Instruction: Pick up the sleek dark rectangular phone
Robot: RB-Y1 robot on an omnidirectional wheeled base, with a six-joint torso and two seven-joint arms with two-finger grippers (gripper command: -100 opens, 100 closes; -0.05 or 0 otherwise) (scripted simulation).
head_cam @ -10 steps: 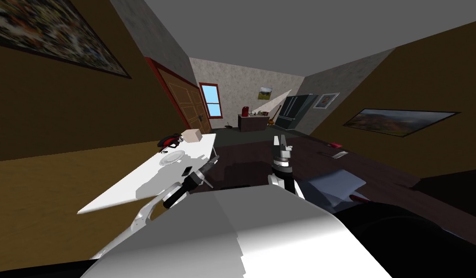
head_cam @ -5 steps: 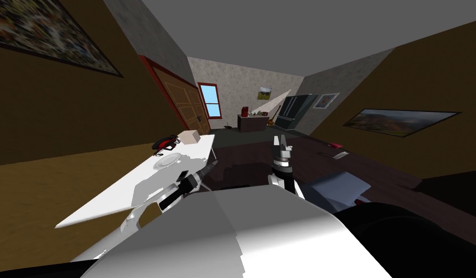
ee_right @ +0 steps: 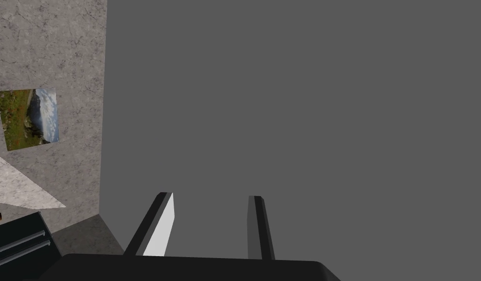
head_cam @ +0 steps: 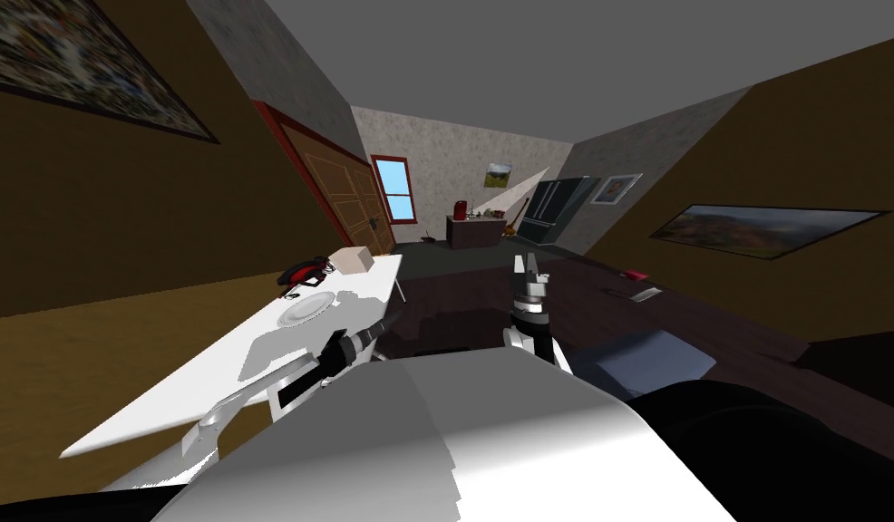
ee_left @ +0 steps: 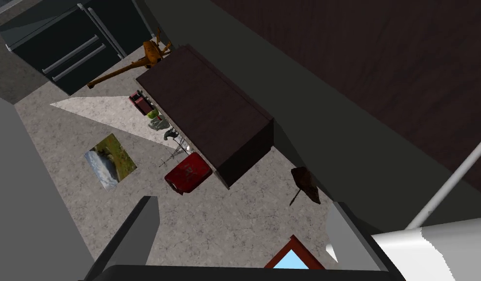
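**tinker_joe:** so where's the phone sitting compared to the hand?

**rby_fan:** Biggest thing first: a long white flat-topped table (head_cam: 209, 381) runs along my left side in the head view. There's a round white plate (head_cam: 307, 308) partway down it. The left gripper (head_cam: 389, 321) hangs just past the table's inner edge, over the dark floor. Its fingers are spread wide with nothing between them. The small flat dark rectangular phone (head_cam: 335, 337) lies on the tabletop near that edge, closer to me than the plate. It's just beside the left wrist and back from the fingertips, so the hand points beyond it, not at it.

**tinker_joe:** do the wrist cams add anything?

**rby_fan:** Different stuff. The head view is where I see the phone and plate. The left wrist cam looks toward a far dark brown cabinet (ee_left: 205, 107), past a corner of the white table and one thin grey table leg (ee_left: 449, 190). The right gripper (head_cam: 527, 264) stands upright out in front of me, well apart from the table. Its fingers have a narrower gap between them and hold nothing. The phone itself is just a tiny dark slab, too small for any detail.
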